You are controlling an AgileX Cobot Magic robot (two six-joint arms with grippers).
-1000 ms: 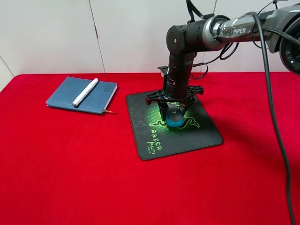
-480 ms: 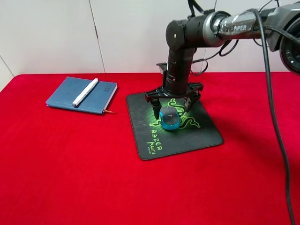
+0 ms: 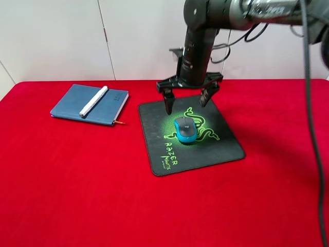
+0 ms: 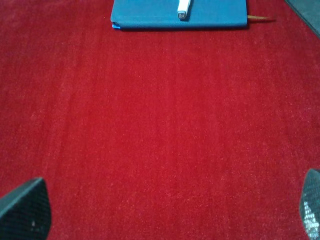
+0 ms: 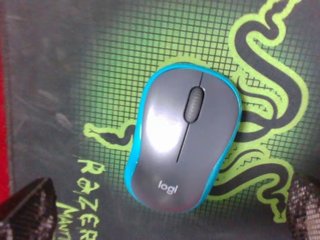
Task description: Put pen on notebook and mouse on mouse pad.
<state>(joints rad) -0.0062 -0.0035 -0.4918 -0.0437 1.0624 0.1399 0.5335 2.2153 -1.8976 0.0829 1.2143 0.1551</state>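
The grey mouse (image 3: 185,128) with teal sides rests on the black mouse pad (image 3: 216,146), over its green snake emblem. My right gripper (image 3: 186,104) hangs open above and just behind it, holding nothing. The right wrist view looks straight down on the mouse (image 5: 182,137) and the mouse pad (image 5: 55,80), with a fingertip (image 5: 27,212) at each lower corner. The white pen (image 3: 94,101) lies diagonally on the slate-blue notebook (image 3: 110,107) at the left. In the left wrist view the notebook (image 4: 150,12) and pen (image 4: 184,7) show at the frame's edge; my left gripper (image 4: 167,212) stands open over bare cloth.
A red cloth (image 3: 77,180) covers the whole table. An orange ribbon (image 3: 120,122) pokes out of the notebook's near corner. Black cables (image 3: 308,128) hang down at the right side. A white wall stands behind the table.
My right gripper let go of the mouse, opened wide and rose straight up off the pad. The mouse stayed on the emblem. Pen and notebook have not moved.
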